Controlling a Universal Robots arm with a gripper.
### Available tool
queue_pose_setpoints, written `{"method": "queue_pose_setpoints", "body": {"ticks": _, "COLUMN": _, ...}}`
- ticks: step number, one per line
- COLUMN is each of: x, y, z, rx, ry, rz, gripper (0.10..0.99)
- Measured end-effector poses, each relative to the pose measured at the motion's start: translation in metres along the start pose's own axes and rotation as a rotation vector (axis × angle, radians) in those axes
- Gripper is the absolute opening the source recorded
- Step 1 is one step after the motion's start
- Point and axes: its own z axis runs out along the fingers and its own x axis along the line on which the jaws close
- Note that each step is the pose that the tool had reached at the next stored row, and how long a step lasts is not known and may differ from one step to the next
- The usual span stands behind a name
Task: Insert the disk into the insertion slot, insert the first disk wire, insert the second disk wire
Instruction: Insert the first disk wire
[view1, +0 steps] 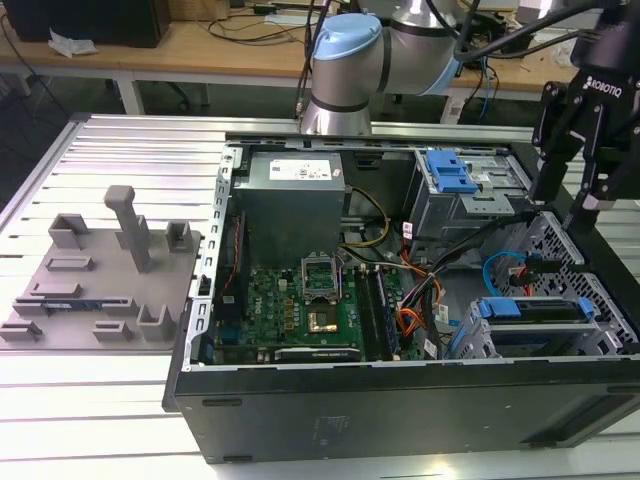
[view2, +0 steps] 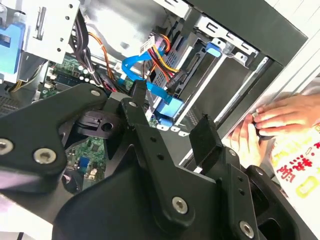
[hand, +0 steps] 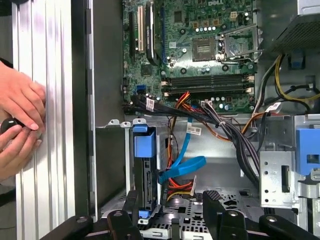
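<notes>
The disk (view1: 530, 309), in its bright blue carrier, sits inside the insertion slot (view1: 600, 340), the low grey perforated cage at the exterior view's right. In the first wrist view the disk (hand: 144, 172) stands edge-on in that cage (hand: 116, 122). A loose blue flat wire (hand: 183, 167) curls beside it, over a red, orange and yellow wire bundle (hand: 180, 187). My black gripper (view1: 565, 200) hangs above the cage, open, with nothing held. Its fingers straddle the disk's near end and the blue wire in both wrist views (hand: 171, 197) (view2: 170, 105).
A taller grey cage with a blue tab (view1: 450, 172) stands behind the low one. The motherboard (view1: 300, 305) and power supply (view1: 293, 200) fill the case's left half. A person's hands (hand: 20, 125) rest on the ribbed table beside the case wall. Grey fixtures (view1: 100, 270) lie at the exterior view's left.
</notes>
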Motion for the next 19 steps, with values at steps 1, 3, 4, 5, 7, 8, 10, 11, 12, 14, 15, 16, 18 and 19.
{"method": "queue_pose_setpoints", "body": {"ticks": 1, "x": 0.0000, "y": 0.0000, "z": 0.0000, "rx": 0.000, "ry": 0.0004, "rz": 0.000, "gripper": 0.624}}
{"method": "queue_pose_setpoints", "body": {"ticks": 3, "x": 0.0000, "y": 0.0000, "z": 0.0001, "rx": 0.000, "ry": 0.0005, "rz": 0.000, "gripper": 0.624}}
{"method": "queue_pose_setpoints", "body": {"ticks": 4, "x": 0.0000, "y": 0.0001, "z": 0.0001, "rx": 0.000, "ry": 0.0007, "rz": 0.000, "gripper": 0.624}}
{"method": "queue_pose_setpoints", "body": {"ticks": 5, "x": -0.0001, "y": 0.0017, "z": 0.0002, "rx": 0.003, "ry": 0.0006, "rz": 0.001, "gripper": 0.624}}
{"method": "queue_pose_setpoints", "body": {"ticks": 7, "x": 0.0001, "y": 0.0066, "z": 0.0011, "rx": 0.032, "ry": -0.0001, "rz": 0.008, "gripper": 0.624}}
{"method": "queue_pose_setpoints", "body": {"ticks": 8, "x": 0.0003, "y": 0.0081, "z": 0.0013, "rx": 0.052, "ry": -0.0006, "rz": 0.012, "gripper": 0.624}}
{"method": "queue_pose_setpoints", "body": {"ticks": 10, "x": 0.0004, "y": 0.0083, "z": 0.0034, "rx": 0.072, "ry": -0.0008, "rz": 0.022, "gripper": 0.624}}
{"method": "queue_pose_setpoints", "body": {"ticks": 11, "x": 0.0001, "y": 0.0084, "z": 0.0052, "rx": 0.069, "ry": -0.0001, "rz": 0.036, "gripper": 0.624}}
{"method": "queue_pose_setpoints", "body": {"ticks": 12, "x": 0.0000, "y": 0.0084, "z": 0.0065, "rx": 0.068, "ry": 0.0012, "rz": 0.042, "gripper": 0.624}}
{"method": "queue_pose_setpoints", "body": {"ticks": 14, "x": -0.0005, "y": 0.0086, "z": 0.0119, "rx": 0.068, "ry": 0.0033, "rz": 0.044, "gripper": 0.624}}
{"method": "queue_pose_setpoints", "body": {"ticks": 15, "x": -0.0010, "y": 0.0086, "z": 0.0152, "rx": 0.068, "ry": 0.0034, "rz": 0.043, "gripper": 0.624}}
{"method": "queue_pose_setpoints", "body": {"ticks": 16, "x": -0.0010, "y": 0.0086, "z": 0.0171, "rx": 0.068, "ry": 0.0033, "rz": 0.043, "gripper": 0.624}}
{"method": "queue_pose_setpoints", "body": {"ticks": 18, "x": -0.0007, "y": 0.0086, "z": 0.0199, "rx": 0.069, "ry": 0.0032, "rz": 0.043, "gripper": 0.624}}
{"method": "queue_pose_setpoints", "body": {"ticks": 19, "x": -0.0007, "y": 0.0087, "z": 0.0208, "rx": 0.071, "ry": 0.0033, "rz": 0.044, "gripper": 0.624}}
